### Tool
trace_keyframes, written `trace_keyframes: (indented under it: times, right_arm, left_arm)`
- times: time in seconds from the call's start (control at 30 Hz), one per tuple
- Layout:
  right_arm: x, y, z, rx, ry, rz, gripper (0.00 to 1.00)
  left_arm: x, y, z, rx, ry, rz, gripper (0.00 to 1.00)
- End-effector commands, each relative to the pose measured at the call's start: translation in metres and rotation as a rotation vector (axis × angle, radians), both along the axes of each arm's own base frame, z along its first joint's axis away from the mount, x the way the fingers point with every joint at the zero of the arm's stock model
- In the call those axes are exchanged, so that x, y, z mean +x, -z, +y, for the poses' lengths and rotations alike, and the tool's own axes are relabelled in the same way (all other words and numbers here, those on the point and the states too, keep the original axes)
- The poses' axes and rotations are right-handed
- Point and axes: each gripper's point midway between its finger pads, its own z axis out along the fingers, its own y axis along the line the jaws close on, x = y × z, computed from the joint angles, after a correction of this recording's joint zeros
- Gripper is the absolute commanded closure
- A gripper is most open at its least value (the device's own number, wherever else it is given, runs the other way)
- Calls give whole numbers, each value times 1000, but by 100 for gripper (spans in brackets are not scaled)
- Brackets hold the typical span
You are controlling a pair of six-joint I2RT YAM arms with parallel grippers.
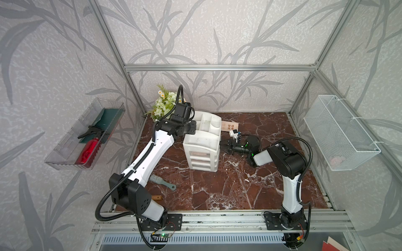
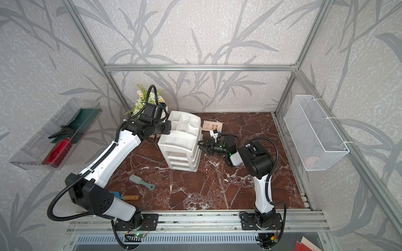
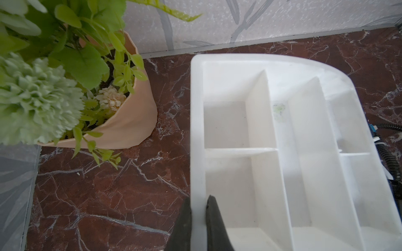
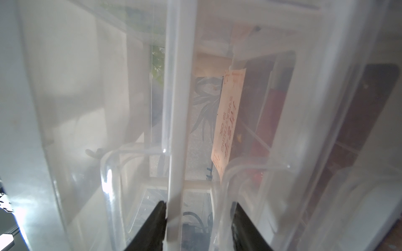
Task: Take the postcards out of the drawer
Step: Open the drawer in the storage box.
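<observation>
In a top view: right pincer (image 1: pixel 224 145) nosed against white drawer unit (image 1: pixel 201 150); cream postcard (image 1: pixel 230 126) flat on table (image 1: pixel 239 184) just beyond it.
Left wrist: left pincer (image 3: pixel 198 198) clamped tight on unit's rim.
Right wrist: right pincer (image 4: pixel 199 205) half open astride white bar (image 4: pixel 174 108), holding nothing; second postcard (image 4: pixel 230 121) ahead, inside clear drawer (image 4: pixel 304 130).

Brush (image 1: pixel 162 182), plant pot (image 1: pixel 164 104), wire bskt (image 1: pixel 339 130)

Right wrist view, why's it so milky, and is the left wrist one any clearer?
Right wrist view: shot through the translucent drawer, so hazy, with a glare streak; the cream postcard looks soft. Left wrist view: sharper, though the white organizer is washed out and the near flowers blur.
</observation>
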Motion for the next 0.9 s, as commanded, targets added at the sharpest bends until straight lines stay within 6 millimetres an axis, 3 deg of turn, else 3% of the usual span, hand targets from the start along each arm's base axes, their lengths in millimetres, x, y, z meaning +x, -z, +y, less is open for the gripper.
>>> trace_keyframes:
  times: [0.0, 0.87]
  right_arm:
    - [-6, -38, 3, 64, -33, -140, 53]
    - [-3, -49, -27, 63, 1, -142, 52]
  left_arm:
    - [-20, 45, 23, 165, -28, 176, 100]
    - [-19, 51, 26, 244, -36, 190, 100]
